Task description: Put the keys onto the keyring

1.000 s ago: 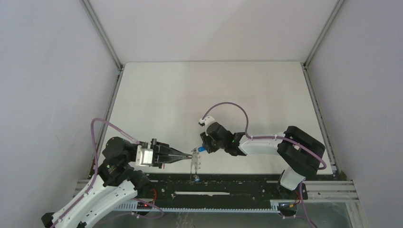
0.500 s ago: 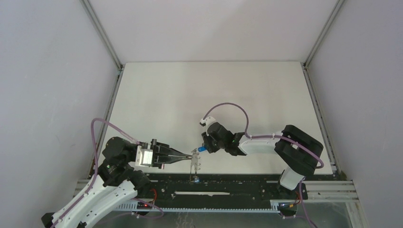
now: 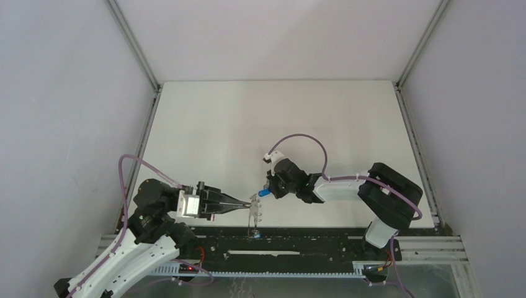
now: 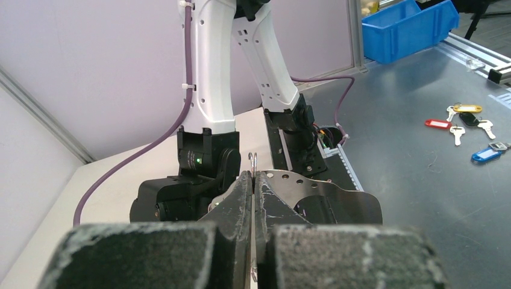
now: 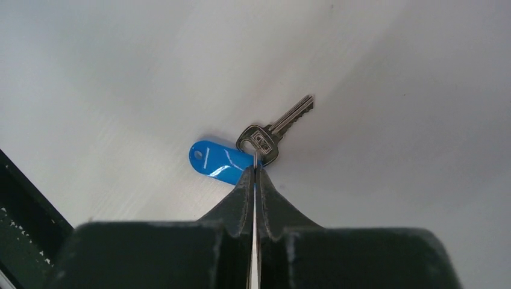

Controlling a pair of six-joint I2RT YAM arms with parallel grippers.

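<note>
My left gripper (image 3: pixel 249 202) is shut on the keyring (image 3: pixel 254 212), which it holds upright and edge-on near the table's front edge. In the left wrist view, one wire loop (image 4: pixel 253 160) of the keyring sticks up above the shut fingertips (image 4: pixel 246 180). My right gripper (image 3: pixel 268 190) is shut on the thin small ring of a key (image 5: pixel 265 139) with a lighter blue tag (image 5: pixel 217 161), just right of the keyring. The tag also shows in the top view (image 3: pixel 263 193). A second small blue tag (image 3: pixel 255 234) shows at the keyring's lower end; how it is attached I cannot tell.
The black front rail (image 3: pixel 298 239) runs just below the keyring. The white table (image 3: pixel 279 124) stretches behind, with side frames left and right. Outside the cell, several tagged keys (image 4: pixel 461 117) and a blue bin (image 4: pixel 410 24) lie on a grey bench.
My right gripper has closed, the blue-tagged key staying beside the keyring. The left arm and keyring have not moved.
</note>
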